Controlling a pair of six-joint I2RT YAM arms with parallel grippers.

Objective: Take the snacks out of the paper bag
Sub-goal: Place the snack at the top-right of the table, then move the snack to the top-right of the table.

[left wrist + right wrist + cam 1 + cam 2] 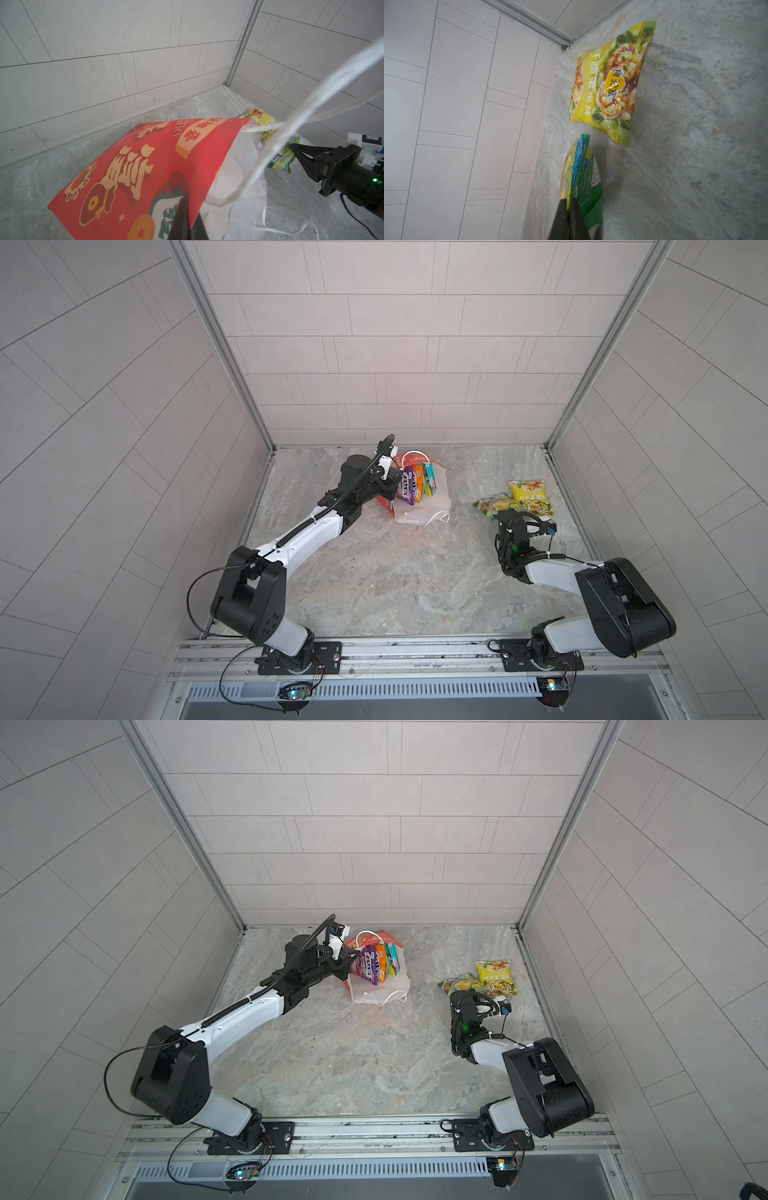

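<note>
The red paper bag [434, 499], gold-printed outside and white inside, lies tipped near the worktop's far edge with its mouth gaping. A white cord handle [436, 517] trails on the worktop. A purple packet [409, 488], an orange packet [418, 485] and a teal packet [432, 481] stand bunched in the mouth. A yellow packet [530, 497] and a green-yellow packet [493, 506] sit just beside each other near the right edge.
</note>
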